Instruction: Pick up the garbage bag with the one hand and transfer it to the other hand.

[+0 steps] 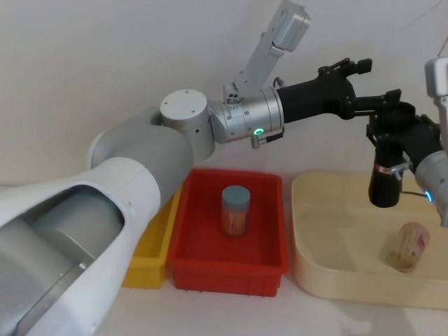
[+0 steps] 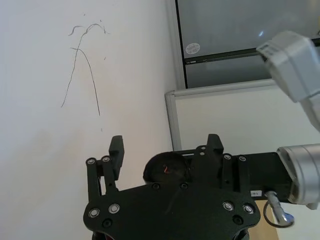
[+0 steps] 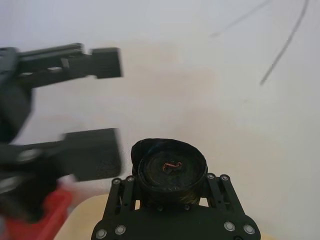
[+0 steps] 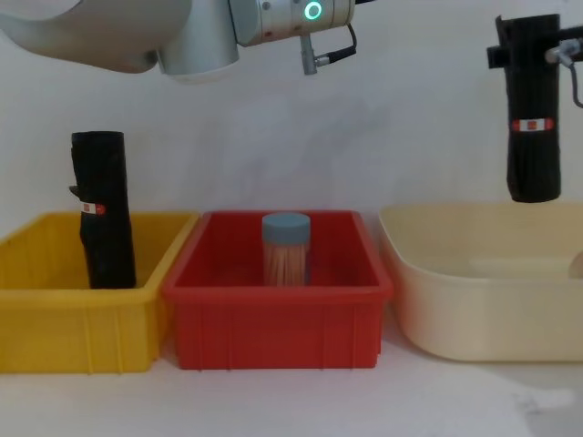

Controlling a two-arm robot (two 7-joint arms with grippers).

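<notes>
In the head view, we see the garbage bag (image 1: 383, 183) hanging upright at about 3 o'clock, above the cream tub (image 1: 308, 231), pinched near its top by the right end effector (image 1: 393, 120) of the blue-lit arm. Our left end effector (image 1: 367, 87), on the green-lit arm, reaches in from 10 o'clock with its fingers spread, just beside the roll's top; whether it touches we cannot tell. A capped jar (image 1: 235, 209) stands in the red bin (image 1: 203, 259), and another jar (image 1: 406, 246) lies in the tub. In the left wrist view, the left end effector (image 2: 165, 145) stands spread, the roll's top (image 2: 167, 170) behind it. In the right wrist view, the right end effector (image 3: 170, 182) clamps the roll (image 3: 170, 167). In the chest view, the roll (image 4: 533, 118) hangs at 2 o'clock over the tub (image 4: 474, 319); a second black roll (image 4: 102, 209) stands in the yellow bin (image 4: 55, 319) at 9 o'clock.
</notes>
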